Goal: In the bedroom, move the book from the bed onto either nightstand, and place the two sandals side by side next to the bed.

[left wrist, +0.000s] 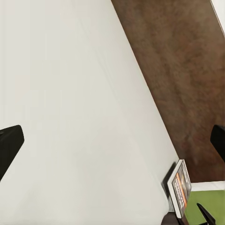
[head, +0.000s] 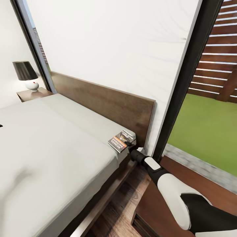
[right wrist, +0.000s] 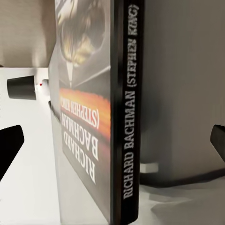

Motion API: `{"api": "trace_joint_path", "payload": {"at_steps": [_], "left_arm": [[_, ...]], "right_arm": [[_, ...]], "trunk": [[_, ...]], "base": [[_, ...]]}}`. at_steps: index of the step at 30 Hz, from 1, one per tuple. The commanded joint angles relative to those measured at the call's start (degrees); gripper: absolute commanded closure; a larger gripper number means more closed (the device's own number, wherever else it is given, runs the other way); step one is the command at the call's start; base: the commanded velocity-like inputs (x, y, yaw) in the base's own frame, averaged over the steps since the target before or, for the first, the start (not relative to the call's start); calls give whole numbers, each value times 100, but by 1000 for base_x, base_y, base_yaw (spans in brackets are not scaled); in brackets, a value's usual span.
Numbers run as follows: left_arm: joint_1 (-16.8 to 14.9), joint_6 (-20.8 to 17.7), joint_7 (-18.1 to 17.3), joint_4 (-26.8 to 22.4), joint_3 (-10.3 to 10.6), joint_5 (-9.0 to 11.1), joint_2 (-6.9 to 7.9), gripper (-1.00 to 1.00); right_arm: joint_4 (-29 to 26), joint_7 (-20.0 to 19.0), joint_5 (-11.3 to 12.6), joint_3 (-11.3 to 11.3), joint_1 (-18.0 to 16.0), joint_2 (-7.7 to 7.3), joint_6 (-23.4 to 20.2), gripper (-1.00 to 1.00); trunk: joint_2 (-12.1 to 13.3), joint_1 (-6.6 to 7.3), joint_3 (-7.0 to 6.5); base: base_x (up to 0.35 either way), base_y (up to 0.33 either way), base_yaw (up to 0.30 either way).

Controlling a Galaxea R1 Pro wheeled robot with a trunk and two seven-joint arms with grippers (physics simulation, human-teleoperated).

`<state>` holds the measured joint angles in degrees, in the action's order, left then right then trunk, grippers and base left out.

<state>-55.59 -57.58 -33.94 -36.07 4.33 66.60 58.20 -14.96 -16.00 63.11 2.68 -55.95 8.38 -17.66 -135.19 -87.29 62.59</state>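
The thin dark-grey paperback book with an orange band lies at the corner of the light-grey mattress of the dark wooden bed, beside the headboard. The right wrist view alone makes its spine lettering legible. The right gripper is wide open at the book's edge; it does not grip the book. The left gripper's black fingertips stand apart over the mattress.
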Motion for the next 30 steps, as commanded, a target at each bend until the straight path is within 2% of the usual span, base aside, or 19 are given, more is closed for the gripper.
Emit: {"api": "trace_joint_path", "payload": {"at_steps": [1,22,30], "left_arm": [[-13,1,-51,12,33,-15,7,-100],[-13,1,-51,12,33,-15,7,-100],[-13,8,-51,12,33,-15,7,-100]], "right_arm": [[1,-8,17,29,-3,8,-29,-100],[1,-16,17,32,-3,49,3,-100],[8,-17,11,31,-3,120,7,-100]], "trunk": [[-2,1,5],[-2,1,5],[-2,1,5]], "base": [[0,0,0],[0,0,0],[0,0,0]]}}
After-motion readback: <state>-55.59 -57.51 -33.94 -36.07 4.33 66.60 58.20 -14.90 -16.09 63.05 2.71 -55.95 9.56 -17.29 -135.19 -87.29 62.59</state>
